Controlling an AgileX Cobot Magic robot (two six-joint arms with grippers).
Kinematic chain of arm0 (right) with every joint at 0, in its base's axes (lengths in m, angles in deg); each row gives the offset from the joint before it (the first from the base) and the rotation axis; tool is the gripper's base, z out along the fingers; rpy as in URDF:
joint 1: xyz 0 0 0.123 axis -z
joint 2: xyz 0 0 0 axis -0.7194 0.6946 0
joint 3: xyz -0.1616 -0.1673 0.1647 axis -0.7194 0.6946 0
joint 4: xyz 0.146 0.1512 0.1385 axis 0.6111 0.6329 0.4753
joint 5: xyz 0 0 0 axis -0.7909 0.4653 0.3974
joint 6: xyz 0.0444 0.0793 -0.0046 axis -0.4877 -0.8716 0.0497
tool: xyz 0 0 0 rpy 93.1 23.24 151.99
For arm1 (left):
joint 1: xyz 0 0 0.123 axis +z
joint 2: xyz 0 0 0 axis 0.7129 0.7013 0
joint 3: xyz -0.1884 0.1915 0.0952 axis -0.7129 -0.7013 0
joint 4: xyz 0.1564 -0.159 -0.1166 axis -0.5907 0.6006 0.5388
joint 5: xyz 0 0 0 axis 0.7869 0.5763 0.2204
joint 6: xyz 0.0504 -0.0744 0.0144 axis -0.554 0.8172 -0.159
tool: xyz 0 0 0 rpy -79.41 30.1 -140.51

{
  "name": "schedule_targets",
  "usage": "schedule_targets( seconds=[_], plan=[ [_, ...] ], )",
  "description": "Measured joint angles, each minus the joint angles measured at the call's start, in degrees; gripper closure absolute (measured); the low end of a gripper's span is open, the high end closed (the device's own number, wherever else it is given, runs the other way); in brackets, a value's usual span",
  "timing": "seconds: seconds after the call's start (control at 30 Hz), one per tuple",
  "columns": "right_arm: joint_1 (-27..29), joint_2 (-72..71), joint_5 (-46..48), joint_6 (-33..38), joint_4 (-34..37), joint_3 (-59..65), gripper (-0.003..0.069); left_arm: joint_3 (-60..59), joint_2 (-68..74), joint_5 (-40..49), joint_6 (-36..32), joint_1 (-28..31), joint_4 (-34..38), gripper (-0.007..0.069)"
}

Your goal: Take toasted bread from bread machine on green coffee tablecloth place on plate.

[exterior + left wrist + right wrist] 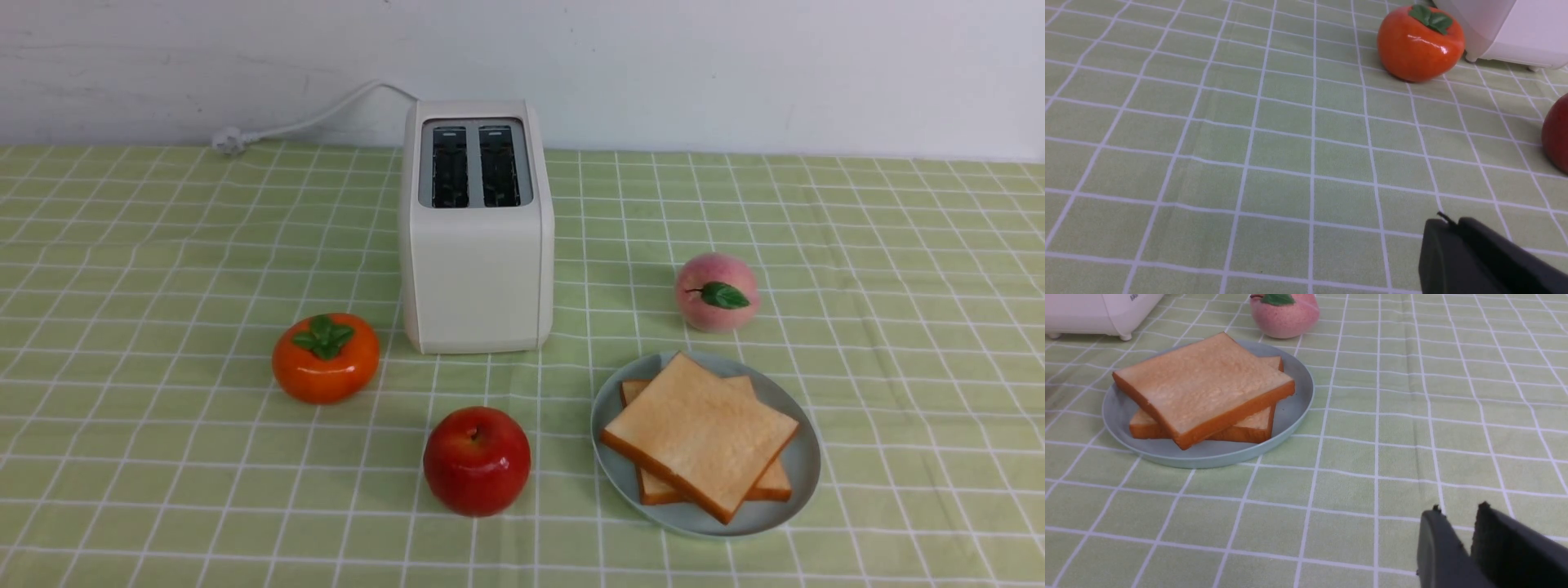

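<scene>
Two slices of toasted bread lie stacked on the plate (pixel 804 465), the upper slice (pixel 698 433) turned askew over the lower one (pixel 771 487). The bread machine (pixel 478 269) stands on the green coffee tablecloth (pixel 163 245) with both slots empty. Neither arm shows in the front view. In the left wrist view my left gripper (pixel 1449 222) is shut with nothing in it, low over bare cloth. In the right wrist view my right gripper (pixel 1459 510) is open by a narrow gap and empty, some way off from the plate (pixel 1290 414) and the bread (pixel 1202 381).
An orange persimmon (pixel 325 359) sits left of the toaster's front. A red apple (pixel 477 461) lies between it and the plate, and a pink peach (pixel 716 291) lies behind the plate. The white power cord (pixel 326 114) trails left along the back wall.
</scene>
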Motion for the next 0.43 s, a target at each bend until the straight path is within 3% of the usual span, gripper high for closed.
schedule_targets(
  seconds=[0.43],
  plan=[
    [0.0,0.0,0.0,0.0,0.0,0.0,0.0505,0.0,0.0,0.0,0.0,0.0,0.0,0.0585]
  ],
)
